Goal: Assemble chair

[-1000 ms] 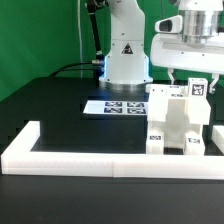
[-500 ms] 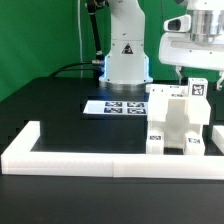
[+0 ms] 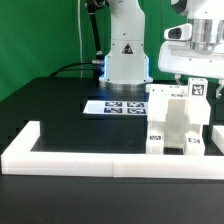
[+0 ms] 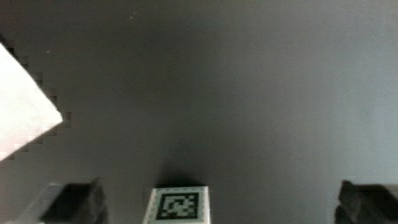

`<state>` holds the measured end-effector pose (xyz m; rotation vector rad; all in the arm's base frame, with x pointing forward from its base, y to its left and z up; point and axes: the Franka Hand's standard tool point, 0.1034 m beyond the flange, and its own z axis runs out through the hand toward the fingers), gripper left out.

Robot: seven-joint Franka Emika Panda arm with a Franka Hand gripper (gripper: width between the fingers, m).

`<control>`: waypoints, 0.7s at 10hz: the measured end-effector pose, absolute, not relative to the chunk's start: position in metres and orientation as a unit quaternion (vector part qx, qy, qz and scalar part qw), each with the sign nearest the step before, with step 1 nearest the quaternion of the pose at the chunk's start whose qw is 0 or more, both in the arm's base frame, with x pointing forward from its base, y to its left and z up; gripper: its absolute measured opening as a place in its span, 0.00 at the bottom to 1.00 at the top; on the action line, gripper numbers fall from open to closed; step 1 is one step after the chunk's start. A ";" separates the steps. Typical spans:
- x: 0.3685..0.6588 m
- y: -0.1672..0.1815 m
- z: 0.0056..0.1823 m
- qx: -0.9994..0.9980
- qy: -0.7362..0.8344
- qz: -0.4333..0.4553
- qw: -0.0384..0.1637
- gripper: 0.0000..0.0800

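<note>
The gripper (image 3: pixel 190 80) is seen wide open and empty, poised above a small tagged white block behind the chair (image 3: pixel 178 122), which is set on the black table (image 3: pixel 60 110) at the exterior view's right, close behind the white border wall (image 3: pixel 100 157). The chair is shown as chunky white blocks joined upright, marked with small black-and-white tags (image 4: pixel 175 205).

glossy white arm (image 3: pixel 121 25) and dark-fingered pincer (image 4: pixel 217 205) (triangular black sticker (image 3: pixel 126 49) on the base).

Chair (image 3: pixel 180 122) exterior view's right, just behind border wall (image 3: pixel 100 158); marker board (image 3: pixel 115 106) behind, leftward.
</note>
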<state>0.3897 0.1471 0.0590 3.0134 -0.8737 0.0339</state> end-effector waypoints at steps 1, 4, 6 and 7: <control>0.390 0.147 0.059 0.960 -0.278 0.011 0.002 0.81; 0.401 0.131 0.057 0.967 -0.247 0.052 -0.011 0.81; 0.415 0.122 0.059 0.967 -0.236 0.094 -0.017 0.81; 0.415 0.127 0.057 0.968 -0.230 0.098 -0.017 0.81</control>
